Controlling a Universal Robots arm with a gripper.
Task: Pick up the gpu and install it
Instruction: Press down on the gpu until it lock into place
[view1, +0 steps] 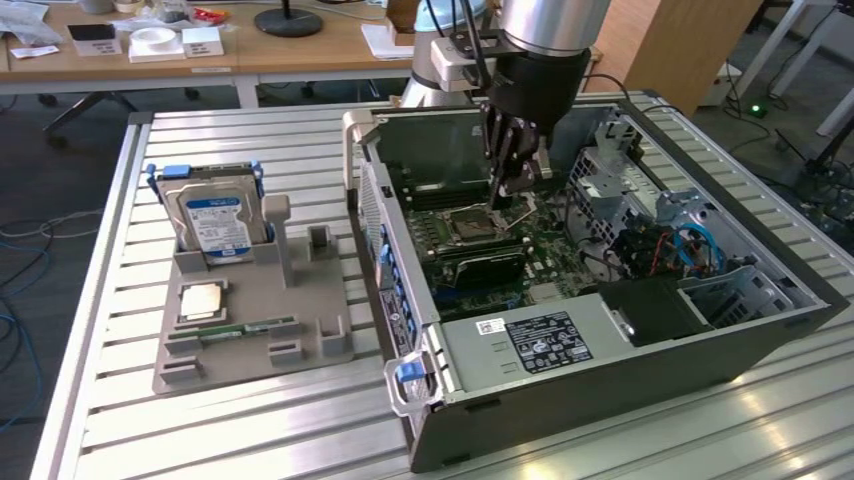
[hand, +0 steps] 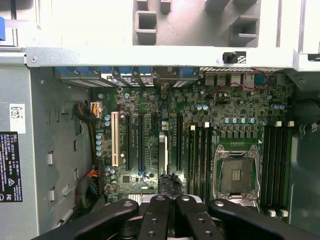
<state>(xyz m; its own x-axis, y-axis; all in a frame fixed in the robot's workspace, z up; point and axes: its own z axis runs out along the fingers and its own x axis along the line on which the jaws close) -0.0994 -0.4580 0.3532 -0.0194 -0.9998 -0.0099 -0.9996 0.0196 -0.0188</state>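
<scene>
On the slatted metal table (view1: 240, 430) lies an open computer case (view1: 641, 350), with its motherboard (hand: 150, 105) facing up. At the exterior view's left, a grey parts holder (view1: 254, 340) sits just beside the case. A silver hard drive (view1: 214, 225) with a blue label stands upright in it.

The robot arm (view1: 547, 40) reaches down into the case from above, near the case's far wall. Its gripper (view1: 507, 200) hangs low over the board, close to the empty processor socket (hand: 235, 172).

The gpu (view1: 483, 268) stands on edge inside the case among the expansion slots, its black face toward the exterior camera. In the wrist view it appears edge-on as a thin pale strip (hand: 165, 155) running between two black slots, in line with the gripper.

The fingers (hand: 155, 215) are drawn together, their black links packed side by side. The card sits just beneath and ahead of them. Their tips are hidden behind the links, so I cannot tell whether they touch the card's upper edge.
</scene>
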